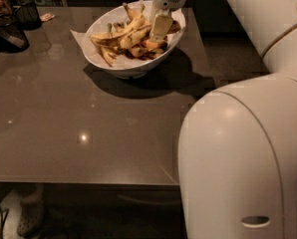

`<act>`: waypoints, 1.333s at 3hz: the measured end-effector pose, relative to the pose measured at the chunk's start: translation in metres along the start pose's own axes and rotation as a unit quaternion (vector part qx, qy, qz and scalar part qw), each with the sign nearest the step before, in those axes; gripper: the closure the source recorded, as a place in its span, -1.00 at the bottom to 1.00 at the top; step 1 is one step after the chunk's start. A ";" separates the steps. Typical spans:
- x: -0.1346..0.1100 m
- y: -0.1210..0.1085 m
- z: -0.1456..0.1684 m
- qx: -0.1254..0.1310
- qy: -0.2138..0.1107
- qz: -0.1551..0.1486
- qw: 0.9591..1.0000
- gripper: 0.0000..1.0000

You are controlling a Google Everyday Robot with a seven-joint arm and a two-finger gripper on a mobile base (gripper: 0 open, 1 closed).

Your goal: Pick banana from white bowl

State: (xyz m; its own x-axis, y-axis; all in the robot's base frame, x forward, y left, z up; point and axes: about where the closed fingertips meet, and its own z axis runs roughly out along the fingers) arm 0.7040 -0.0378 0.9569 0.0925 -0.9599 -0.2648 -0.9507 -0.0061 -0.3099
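The white bowl stands at the far middle of the brown table, lined with white paper whose corners stick up over the rim. It holds a pile of spotted yellow bananas and small orange-brown pieces. A long, dull yellow banana with brown patches lies across the pile's middle. My gripper reaches down from above into the right side of the bowl, touching the pile at that banana's right end. Whether it holds anything is hidden.
A black mesh basket stands at the far left corner, with a dark object beside it. My large white arm fills the right side. A person's shoe shows under the table's front edge.
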 end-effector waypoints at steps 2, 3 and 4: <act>-0.005 0.006 -0.019 0.015 -0.011 0.000 1.000 1.00; -0.005 0.037 -0.052 0.026 -0.034 0.010 0.999 1.00; -0.005 0.038 -0.052 0.025 -0.034 0.009 0.999 1.00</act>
State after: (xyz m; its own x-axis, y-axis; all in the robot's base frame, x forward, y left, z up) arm 0.6519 -0.0477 0.9944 0.0961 -0.9387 -0.3311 -0.9364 0.0275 -0.3498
